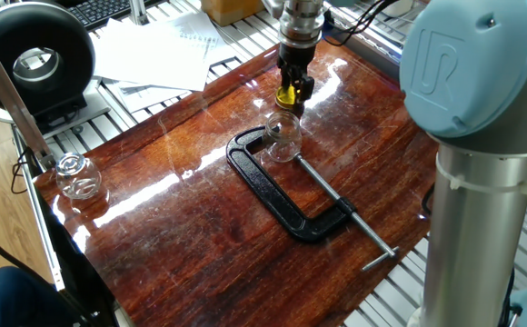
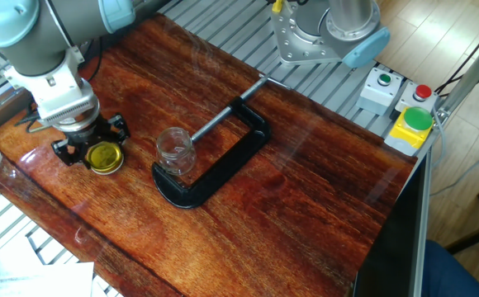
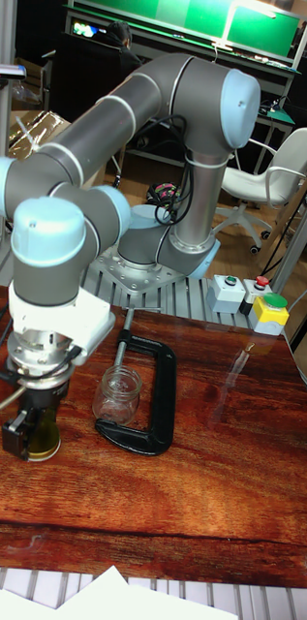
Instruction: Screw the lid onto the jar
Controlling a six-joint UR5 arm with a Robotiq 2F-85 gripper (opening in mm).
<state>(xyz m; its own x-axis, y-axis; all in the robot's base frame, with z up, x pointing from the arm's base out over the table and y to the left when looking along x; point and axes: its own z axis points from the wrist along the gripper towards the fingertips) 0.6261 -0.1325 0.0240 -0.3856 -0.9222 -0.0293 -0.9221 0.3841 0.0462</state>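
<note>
The yellow lid point(image 2: 105, 157) sits between the black fingers of my gripper point(image 2: 95, 148), which is shut on it just above the wooden table. In one fixed view the lid point(image 1: 288, 94) hangs a little beyond the jar point(image 1: 283, 136). The jar point(image 2: 174, 151) is clear glass with an open mouth. It stands upright inside the jaws of a black C-clamp point(image 2: 215, 169), a short way to the right of the gripper. The tall fixed view shows the gripper point(image 3: 35, 431) with the lid point(image 3: 43, 438) to the left of the jar point(image 3: 117, 395).
The C-clamp point(image 1: 291, 195) lies flat mid-table with its screw bar pointing to the table's edge. A second clear glass jar point(image 1: 76, 175) stands near one table edge. Papers point(image 1: 154, 50) and a black round device point(image 1: 36, 59) lie beyond the table. A button box point(image 2: 409, 120) is off the far corner.
</note>
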